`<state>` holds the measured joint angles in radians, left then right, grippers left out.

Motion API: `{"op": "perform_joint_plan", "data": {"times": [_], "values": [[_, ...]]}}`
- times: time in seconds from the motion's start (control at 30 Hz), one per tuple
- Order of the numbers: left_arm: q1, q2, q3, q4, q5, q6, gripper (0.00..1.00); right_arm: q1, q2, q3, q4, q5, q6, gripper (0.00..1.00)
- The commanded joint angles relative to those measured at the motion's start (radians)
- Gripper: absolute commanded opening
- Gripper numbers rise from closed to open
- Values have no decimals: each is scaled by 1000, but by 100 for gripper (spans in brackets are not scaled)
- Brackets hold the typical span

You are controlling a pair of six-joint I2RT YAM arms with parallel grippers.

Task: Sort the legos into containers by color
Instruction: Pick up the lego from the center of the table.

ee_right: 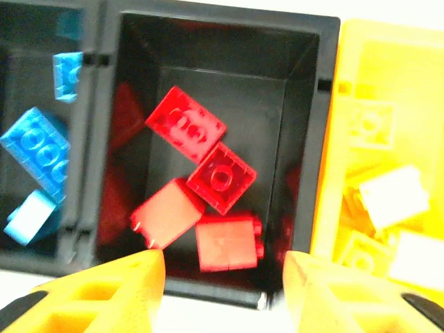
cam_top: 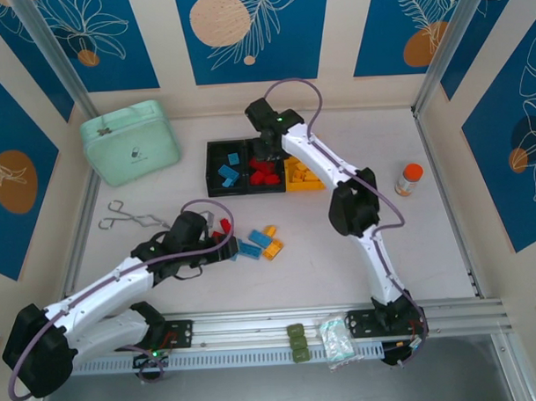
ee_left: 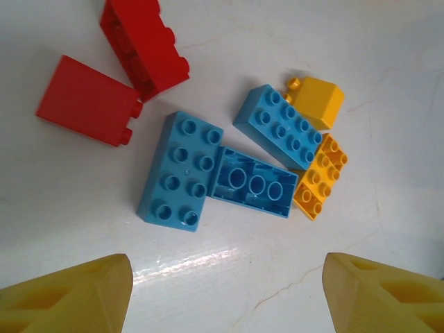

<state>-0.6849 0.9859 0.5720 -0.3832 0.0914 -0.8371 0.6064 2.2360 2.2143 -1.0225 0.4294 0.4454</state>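
The left tool [ee_left: 225, 270] hangs open over the table [ee_left: 388, 41], with red legos [ee_left: 87, 100] ahead-left, blue legos [ee_left: 182, 170] straight ahead and orange legos [ee_left: 320, 177] ahead-right. The right tool [ee_right: 222, 260], open too, hovers above the middle black bin [ee_right: 305, 104], which holds red bricks [ee_right: 222, 177].

containers [cam_top: 211, 172] 3 | on table [ee_left: 388, 41]: red legos [ee_left: 87, 100] 2, blue legos [ee_left: 182, 170] 3, orange legos [ee_left: 320, 177] 2 | middle container [ee_right: 222, 48]: red 4

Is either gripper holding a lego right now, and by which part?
Nothing is held. The left gripper is open above the loose legos; the right gripper is open above the middle bin.
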Motion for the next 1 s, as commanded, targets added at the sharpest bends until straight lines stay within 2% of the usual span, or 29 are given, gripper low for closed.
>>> {"op": "perform_joint_plan", "data": {"times": [0.0, 0.17, 0.23, 0.33, 0.4, 0.43, 0.57, 0.73, 0.97], "values": [[-4, 32, 66, -84, -70, 5, 72, 21, -239, -223, 127, -69, 17, 48], [7, 111, 116, -90, -109, 17, 71, 23, -552, -654, 322, -209, 81, 49], [14, 155, 145, -92, -127, 30, 71, 21, -662, -816, 394, -309, 99, 49], [23, 224, 187, -93, -149, 42, 70, 34, -790, -1001, 490, -421, 113, 48], [27, 269, 217, -91, -156, 47, 69, 56, -860, -1093, 533, -448, 108, 50], [27, 289, 233, -91, -164, 49, 69, 73, -895, -1138, 550, -447, 105, 53], [28, 371, 287, -95, -202, 59, 70, 105, -1007, -1279, 609, -465, 139, 59], [30, 479, 352, -105, -246, 76, 70, 120, -1103, -1404, 644, -468, 214, 60], [31, 618, 432, -134, -316, 97, 65, 119, -1162, -1473, 638, -449, 252, 59]]}}
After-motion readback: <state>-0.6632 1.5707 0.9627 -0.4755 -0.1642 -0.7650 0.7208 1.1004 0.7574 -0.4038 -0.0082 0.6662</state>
